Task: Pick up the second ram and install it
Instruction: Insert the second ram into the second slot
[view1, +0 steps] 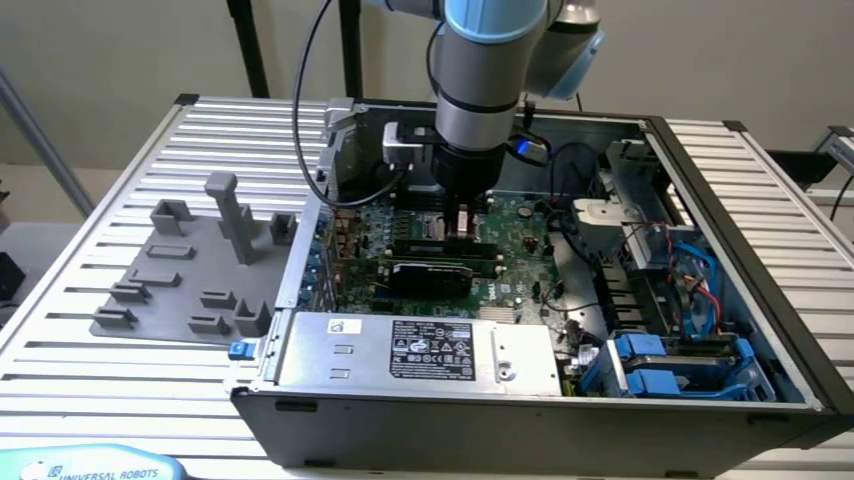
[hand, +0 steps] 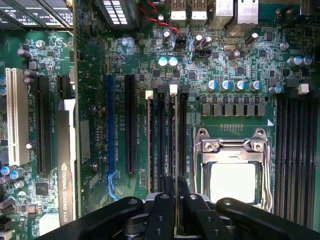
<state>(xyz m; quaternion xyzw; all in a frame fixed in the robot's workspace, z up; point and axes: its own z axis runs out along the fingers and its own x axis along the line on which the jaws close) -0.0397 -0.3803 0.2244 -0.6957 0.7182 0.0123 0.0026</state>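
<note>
My gripper (hand: 176, 192) reaches down into the open computer case (view1: 747, 250), low over the green motherboard (hand: 100, 65). Its two black fingers (hand: 168, 186) are shut on the second ram (hand: 175, 135). The ram is a thin stick seen edge-on, standing along a black memory slot with a white latch (hand: 173, 89) at its far end. A similar thin stick (hand: 149, 145) stands in the slot beside it. In the exterior view the gripper (view1: 461, 215) sits under the arm's grey wrist, at the middle of the board.
Next to the slots lies a silver processor socket (hand: 232, 170), with more black memory slots (hand: 295, 150) beyond it. A black graphics card (hand: 66, 170) stands on the other side. A power supply (view1: 414, 350), drive bays (view1: 667, 365) and a grey fixture tray (view1: 200, 270) surround the board.
</note>
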